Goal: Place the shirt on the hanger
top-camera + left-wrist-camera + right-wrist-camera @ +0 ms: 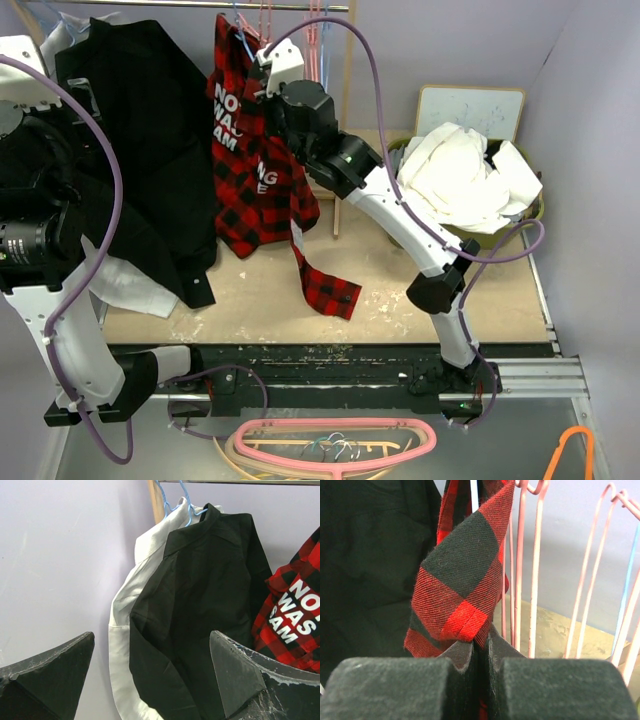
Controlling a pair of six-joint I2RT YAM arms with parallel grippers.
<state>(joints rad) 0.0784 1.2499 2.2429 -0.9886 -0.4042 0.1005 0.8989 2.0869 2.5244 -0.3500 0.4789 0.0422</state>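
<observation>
The red-and-black plaid shirt (250,170) hangs from the rail at the back, white letters showing, one sleeve trailing onto the table. It also shows at the right of the left wrist view (295,615). My right gripper (265,75) is high at the shirt's top and is shut on a fold of the plaid cloth (462,575), pinched between the pads (460,655). A thin light-blue hanger wire (238,25) shows just above the shirt's top and runs inside the fold (474,495); the rest is hidden. My left gripper (150,680) is open and empty, facing the black shirt.
A big black shirt (140,150) over a white garment (125,625) hangs at the left on another blue hanger (172,500). Pink hangers (525,570) hang right of the plaid shirt. A basket of white cloths (465,175) stands at the back right. More pink hangers (335,445) lie at the near edge.
</observation>
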